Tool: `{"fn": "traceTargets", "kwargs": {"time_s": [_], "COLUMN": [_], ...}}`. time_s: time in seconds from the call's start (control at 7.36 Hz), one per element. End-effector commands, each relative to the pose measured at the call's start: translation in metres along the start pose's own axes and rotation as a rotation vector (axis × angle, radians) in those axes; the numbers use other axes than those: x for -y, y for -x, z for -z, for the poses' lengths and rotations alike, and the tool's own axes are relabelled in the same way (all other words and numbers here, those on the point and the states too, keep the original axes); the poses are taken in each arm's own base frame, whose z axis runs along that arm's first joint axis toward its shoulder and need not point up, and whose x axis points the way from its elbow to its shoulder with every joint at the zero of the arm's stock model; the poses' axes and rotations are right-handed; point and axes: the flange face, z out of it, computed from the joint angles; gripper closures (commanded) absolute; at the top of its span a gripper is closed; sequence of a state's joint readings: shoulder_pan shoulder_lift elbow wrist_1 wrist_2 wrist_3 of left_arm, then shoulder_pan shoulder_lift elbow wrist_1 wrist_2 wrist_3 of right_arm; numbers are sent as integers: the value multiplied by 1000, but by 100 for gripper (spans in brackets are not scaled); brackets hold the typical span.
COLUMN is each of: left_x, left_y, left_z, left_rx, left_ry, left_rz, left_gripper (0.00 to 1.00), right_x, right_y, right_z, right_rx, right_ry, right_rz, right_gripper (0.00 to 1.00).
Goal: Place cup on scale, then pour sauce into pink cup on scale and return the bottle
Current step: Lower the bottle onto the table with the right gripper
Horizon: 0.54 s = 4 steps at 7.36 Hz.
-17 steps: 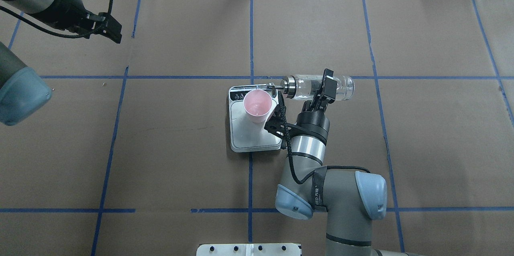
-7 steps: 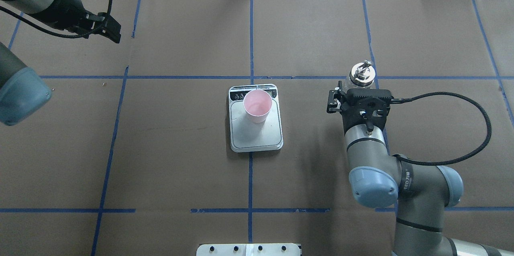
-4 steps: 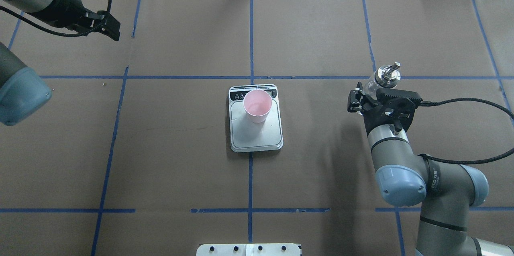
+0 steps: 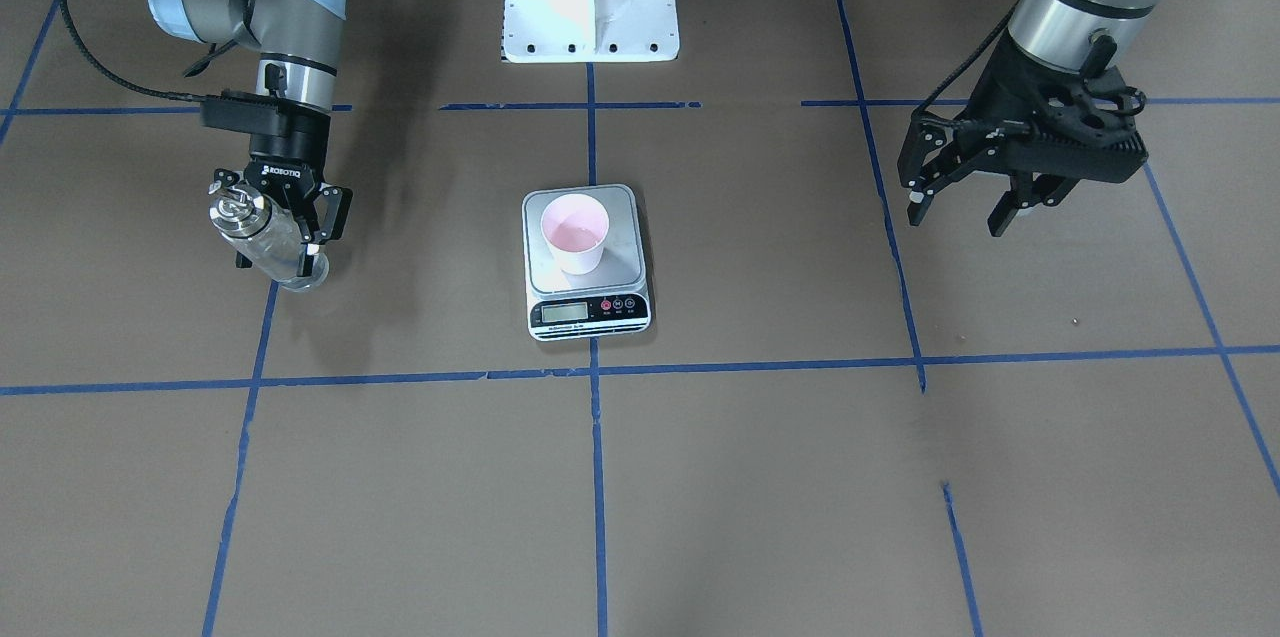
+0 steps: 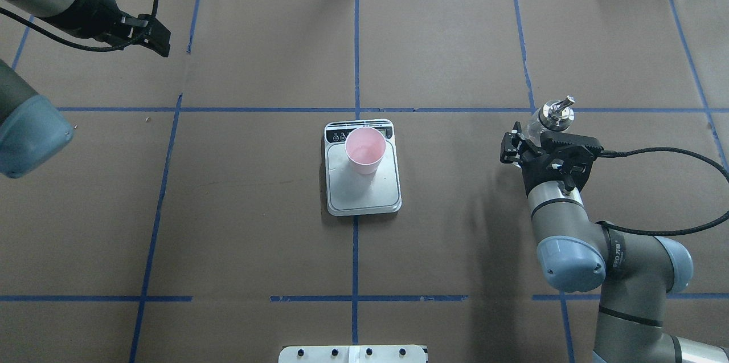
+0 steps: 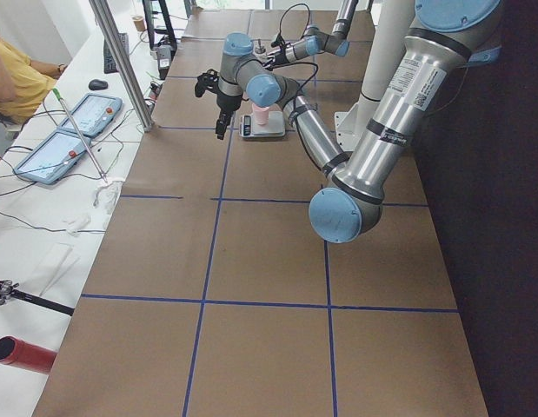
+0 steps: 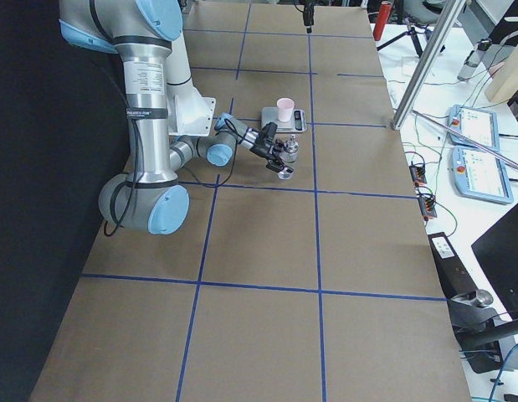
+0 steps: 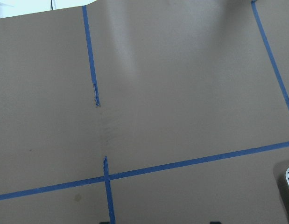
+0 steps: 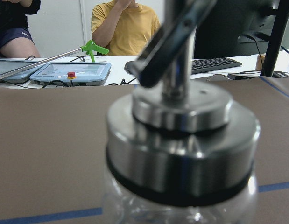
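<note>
Now the cup [image 5: 365,150] stands upright on the silver platform of the scale [image 5: 364,195], its pink inside facing up. Well to the robot's right of the scale, the right gripper [image 4: 282,247] has its fingers clamped around the glass body of the bottle [image 4: 262,235]. The bottle leans slightly, with its metal spout on top. Whether its base touches the table [image 5: 455,38] cannot be told. Well to the robot's left of the scale, and beyond it from the robot, the left gripper [image 4: 957,215] hangs above the table with fingers spread, holding nothing.
</note>
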<state>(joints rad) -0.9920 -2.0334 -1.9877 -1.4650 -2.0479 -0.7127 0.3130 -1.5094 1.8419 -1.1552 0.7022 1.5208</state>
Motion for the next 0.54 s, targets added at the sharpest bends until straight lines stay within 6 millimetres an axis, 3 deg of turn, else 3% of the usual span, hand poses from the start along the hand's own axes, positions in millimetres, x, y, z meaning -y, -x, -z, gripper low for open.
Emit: {"fn": "traceTargets", "kwargs": {"time_s": [0.0,0.41], "left_x": [0,1], "left_y": [1,3], "left_z": [-2,-3], "left_rx": [3,13], "left_ry": [3,-2], "left_rz": [2,2], "left_gripper": [23,23], "right_x": [-9,-11], "right_y": [-3,-7], "right_z": [-7,-8], "right_rx": [-13,-19], "right_ry": [-1,-1], "right_rz": [13,9], "right_gripper": [100,100]}}
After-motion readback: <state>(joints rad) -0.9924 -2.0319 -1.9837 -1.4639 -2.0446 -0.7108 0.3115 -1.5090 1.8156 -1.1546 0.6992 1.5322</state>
